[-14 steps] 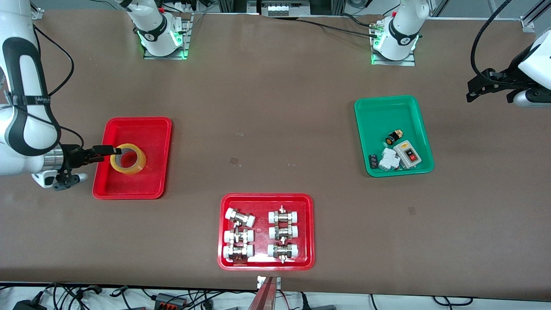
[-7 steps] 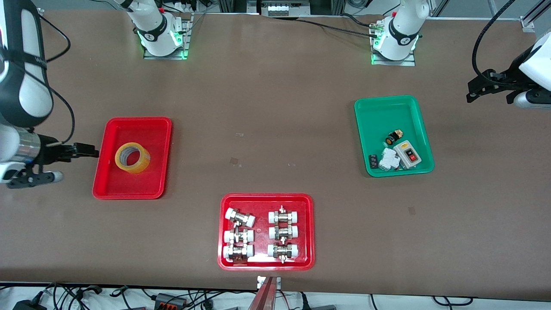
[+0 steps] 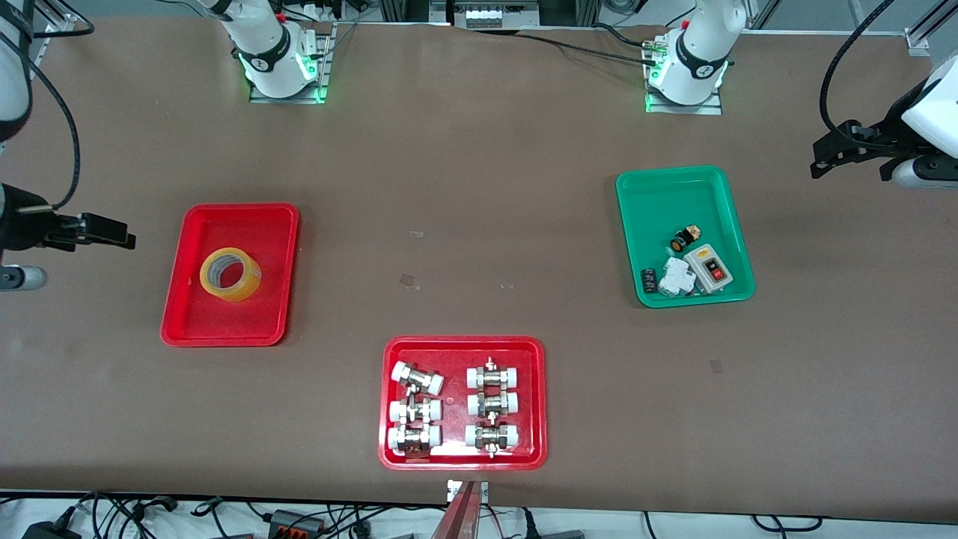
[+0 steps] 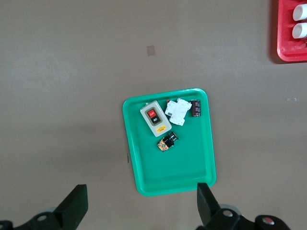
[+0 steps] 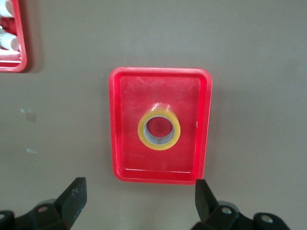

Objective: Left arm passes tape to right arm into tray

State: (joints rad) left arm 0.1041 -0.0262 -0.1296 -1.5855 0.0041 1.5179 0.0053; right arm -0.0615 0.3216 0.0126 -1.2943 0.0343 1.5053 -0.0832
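Sitting flat in the tray (image 3: pixel 224 326), the tape (image 3: pixel 230 274) looks delivered — right gripper (image 5: pixel 139 203) spread empty above, left gripper (image 4: pixel 141 203) (also spread) idle at its table end — only parking remains.

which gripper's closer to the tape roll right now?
Right. The right gripper hangs open over bare table just off the red tray holding the tape; the left gripper, also open, waits at the left arm's end, past the green tray.
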